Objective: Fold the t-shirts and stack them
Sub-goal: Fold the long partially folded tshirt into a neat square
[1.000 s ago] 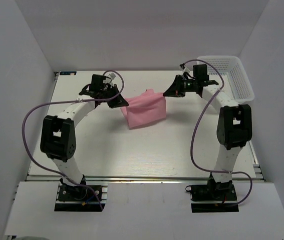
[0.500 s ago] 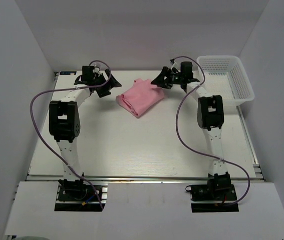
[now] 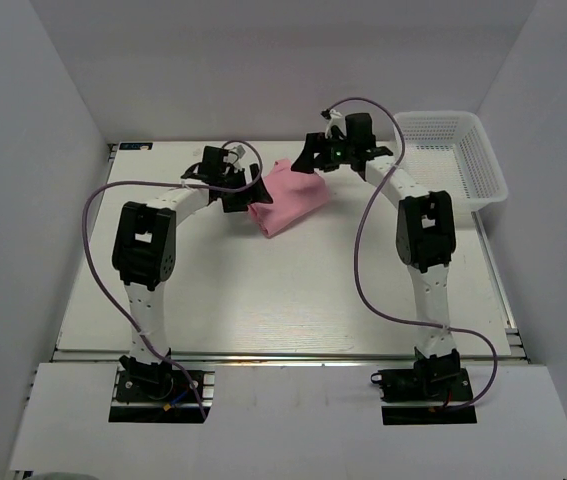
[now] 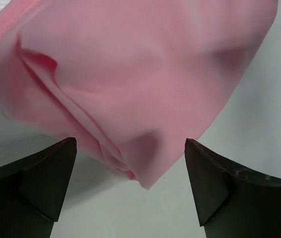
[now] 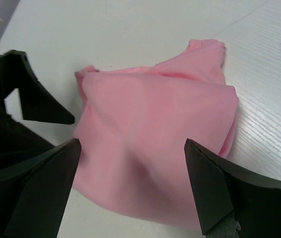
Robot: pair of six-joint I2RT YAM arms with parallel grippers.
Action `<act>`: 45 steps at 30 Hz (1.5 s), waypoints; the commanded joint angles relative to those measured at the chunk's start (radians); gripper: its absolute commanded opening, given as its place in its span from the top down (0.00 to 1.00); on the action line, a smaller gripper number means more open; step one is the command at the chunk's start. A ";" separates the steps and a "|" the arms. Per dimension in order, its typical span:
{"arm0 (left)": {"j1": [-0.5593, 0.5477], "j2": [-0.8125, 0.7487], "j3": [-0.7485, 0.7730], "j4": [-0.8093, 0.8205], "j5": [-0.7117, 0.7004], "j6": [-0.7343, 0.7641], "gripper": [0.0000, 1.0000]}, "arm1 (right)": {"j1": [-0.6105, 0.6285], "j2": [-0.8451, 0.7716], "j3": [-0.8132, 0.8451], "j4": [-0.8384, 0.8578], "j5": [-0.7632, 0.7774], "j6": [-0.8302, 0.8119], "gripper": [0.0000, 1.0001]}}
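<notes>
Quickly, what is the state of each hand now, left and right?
Left hand: open, holding nothing, its fingers either side of a corner of the pink t-shirt.
Right hand: open, holding nothing, close to the same t-shirt.

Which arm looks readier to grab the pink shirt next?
Probably left: the left gripper, open, frames a folded corner of the t-shirt close up. The right gripper, also open, stands farther off, facing its broad middle.
</notes>
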 commanded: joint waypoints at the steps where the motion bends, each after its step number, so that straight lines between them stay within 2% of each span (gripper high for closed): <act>1: -0.010 -0.012 0.071 -0.030 -0.037 0.050 0.00 | 0.028 0.054 0.059 -0.094 0.090 -0.118 0.09; 3: -0.020 0.017 0.089 -0.040 -0.047 0.050 0.00 | 0.038 0.078 0.077 -0.104 0.144 -0.127 0.09; 7: -0.041 0.053 0.112 -0.093 -0.057 0.059 0.00 | 0.041 0.138 0.094 -0.153 0.098 -0.111 0.09; 10: -0.052 0.028 0.085 -0.106 -0.057 0.068 0.00 | 0.053 0.120 -0.022 -0.153 0.049 -0.106 0.09; 12: -0.061 -0.054 0.001 -0.090 -0.067 0.081 0.00 | 0.058 0.051 -0.097 -0.143 0.008 -0.103 0.09; 13: -0.061 -0.090 -0.036 -0.080 -0.076 0.081 0.00 | 0.064 0.020 -0.271 -0.124 0.001 -0.100 0.09; 15: -0.070 -0.162 -0.163 -0.018 -0.086 0.090 0.00 | 0.073 -0.083 -0.410 0.001 0.004 -0.069 0.09; 16: -0.070 -0.217 -0.240 0.023 -0.071 0.090 0.00 | 0.076 -0.154 -0.613 0.088 0.012 -0.051 0.09; 20: -0.092 -0.283 -0.409 0.113 -0.018 0.050 0.00 | 0.096 -0.351 -0.913 0.130 0.019 -0.035 0.09; 21: -0.105 -0.283 -0.441 0.182 0.008 0.038 0.01 | 0.110 -0.375 -0.943 0.132 0.030 -0.029 0.09; 22: -0.119 -0.283 -0.490 0.202 0.047 0.038 0.04 | 0.114 -0.432 -0.996 0.132 0.053 -0.028 0.09; 25: -0.135 -0.283 -0.550 0.180 0.034 0.028 0.33 | 0.130 -0.516 -1.084 0.135 0.058 -0.023 0.09; 26: -0.147 -0.294 -0.567 0.169 0.019 0.028 0.40 | 0.136 -0.530 -1.139 0.138 0.061 -0.029 0.09; 27: -0.161 -0.318 -0.587 0.151 0.003 0.028 0.53 | 0.145 -0.547 -1.156 0.133 0.067 -0.026 0.09; 29: -0.173 -0.354 -0.644 0.132 -0.035 0.028 0.66 | 0.153 -0.612 -1.204 0.130 0.076 -0.035 0.09; 30: -0.185 -0.374 -0.674 0.114 -0.046 0.028 0.79 | 0.154 -0.645 -1.230 0.132 0.079 -0.032 0.09; 31: -0.185 -0.427 -0.690 0.073 -0.061 0.028 0.82 | 0.157 -0.664 -1.259 0.132 0.076 -0.026 0.09; 33: -0.211 -0.495 -0.740 0.026 -0.083 0.016 0.82 | 0.164 -0.745 -1.306 0.126 0.067 -0.020 0.09; 36: -0.237 -0.663 -0.826 -0.052 -0.097 -0.010 0.68 | 0.174 -0.854 -1.349 0.085 0.062 -0.017 0.09; 37: -0.237 -0.708 -0.842 -0.096 -0.087 -0.025 0.51 | 0.177 -0.875 -1.356 0.052 0.067 -0.020 0.09; 39: -0.262 -0.844 -0.877 -0.139 -0.087 -0.041 0.38 | 0.180 -0.964 -1.366 0.023 0.069 -0.020 0.09; 40: -0.262 -0.887 -0.877 -0.182 -0.087 -0.054 0.14 | 0.182 -0.984 -1.368 -0.003 0.066 -0.019 0.09; 41: -0.262 -0.926 -0.877 -0.202 -0.122 -0.063 0.06 | 0.179 -1.048 -1.370 -0.015 0.076 -0.011 0.09; 42: -0.271 -0.959 -0.877 -0.218 -0.142 -0.064 0.00 | 0.182 -1.069 -1.368 -0.018 0.096 -0.008 0.09; 45: -0.271 -1.018 -0.842 -0.228 -0.216 -0.050 0.00 | 0.176 -1.136 -1.370 -0.002 0.157 0.017 0.09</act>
